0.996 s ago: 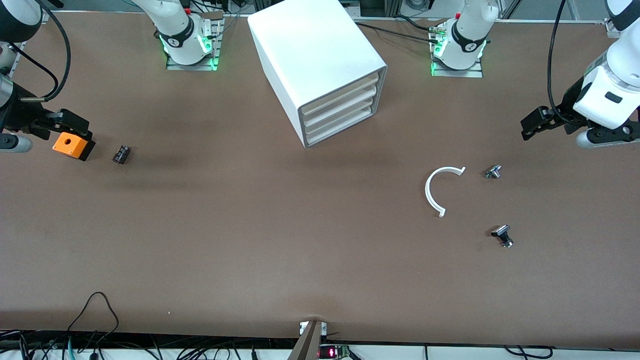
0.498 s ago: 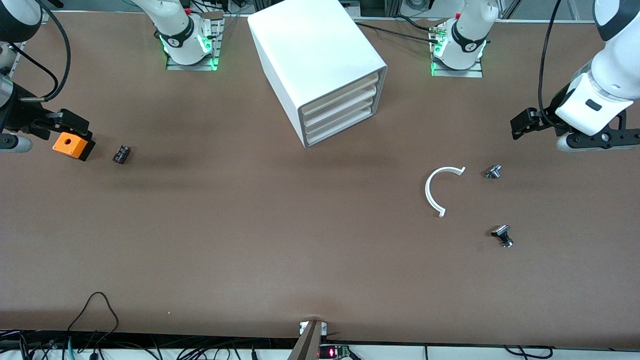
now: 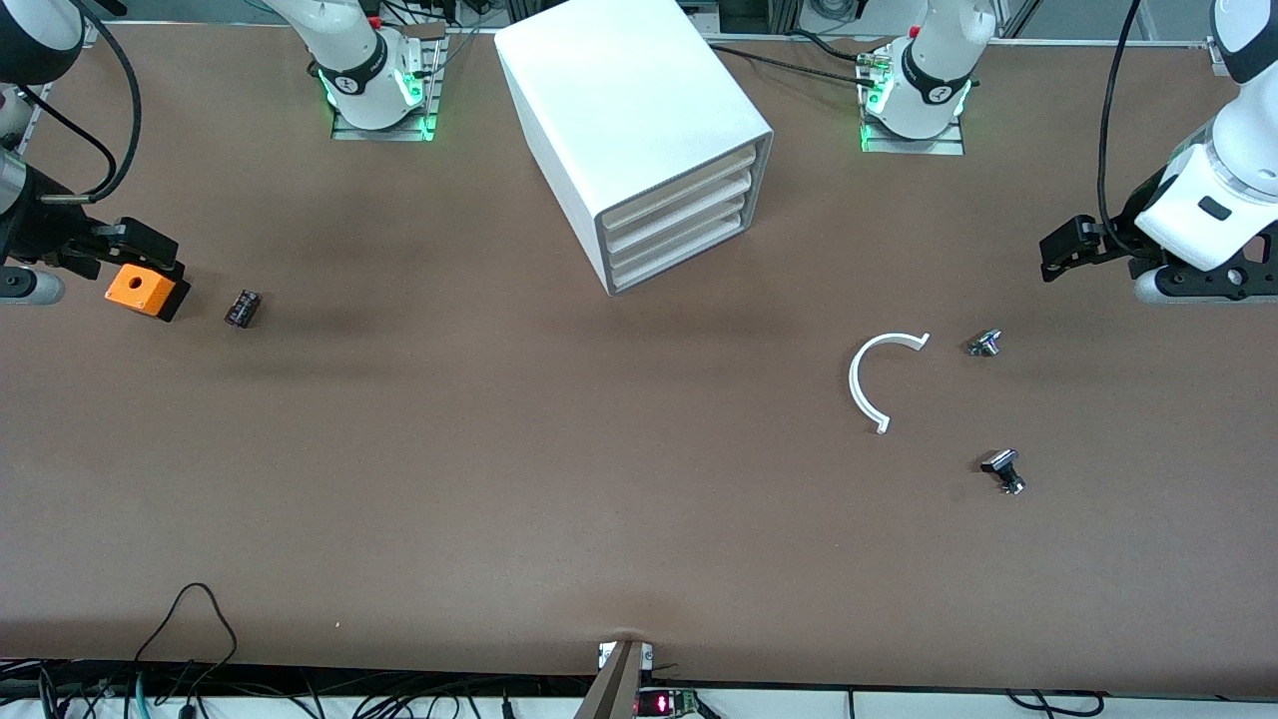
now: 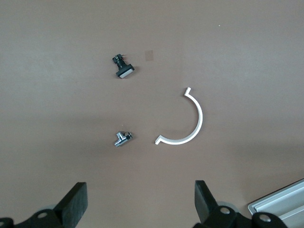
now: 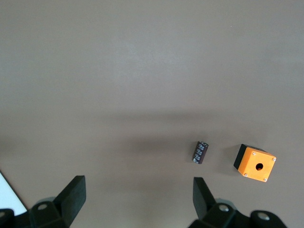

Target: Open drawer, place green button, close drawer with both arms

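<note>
The task is at its very start: the drawer, lowest in the white cabinet, is fully shut. No green-capped button is visible on the tabletop. Left gripper and right gripper hover wide open and empty over opposite tabletop ends, so 1 must next reach the drawer front.

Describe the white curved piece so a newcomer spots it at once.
Start at the white cabinet, then look nearer the camera, toward the left arm's end of the table. The curved piece lies flat there: a thin white half-ring, unlike the two small dark-and-silver parts beside it.
</note>
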Controlling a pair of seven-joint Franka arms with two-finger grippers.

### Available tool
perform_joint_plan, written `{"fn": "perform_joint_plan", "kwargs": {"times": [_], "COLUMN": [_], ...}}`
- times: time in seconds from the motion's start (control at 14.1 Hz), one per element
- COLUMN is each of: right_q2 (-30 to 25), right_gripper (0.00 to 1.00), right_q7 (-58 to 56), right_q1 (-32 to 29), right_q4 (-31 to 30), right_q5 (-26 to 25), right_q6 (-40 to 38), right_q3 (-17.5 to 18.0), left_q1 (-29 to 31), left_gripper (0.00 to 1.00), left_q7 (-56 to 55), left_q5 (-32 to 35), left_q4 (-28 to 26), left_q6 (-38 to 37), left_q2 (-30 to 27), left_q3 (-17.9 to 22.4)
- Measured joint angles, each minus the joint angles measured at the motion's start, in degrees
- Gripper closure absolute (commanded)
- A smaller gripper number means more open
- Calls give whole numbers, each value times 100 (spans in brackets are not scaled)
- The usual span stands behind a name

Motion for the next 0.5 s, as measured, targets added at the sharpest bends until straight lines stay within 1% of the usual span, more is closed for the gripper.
{"fn": "perform_joint_plan", "kwargs": {"times": [0.5], "right_q2": [0], "right_gripper": [0], "right_q7": [0], "right_q1": [89], "right_q4": [0], "right_q5": [0], "right_q6": [3], "right_q3": [14], "left_q1": [0], "left_gripper": [1], "left_q7": [0], "left_q5": [0], "left_q4": [0], "left_q6": [0], "left_q2": [1], "left_q3": [1]}}
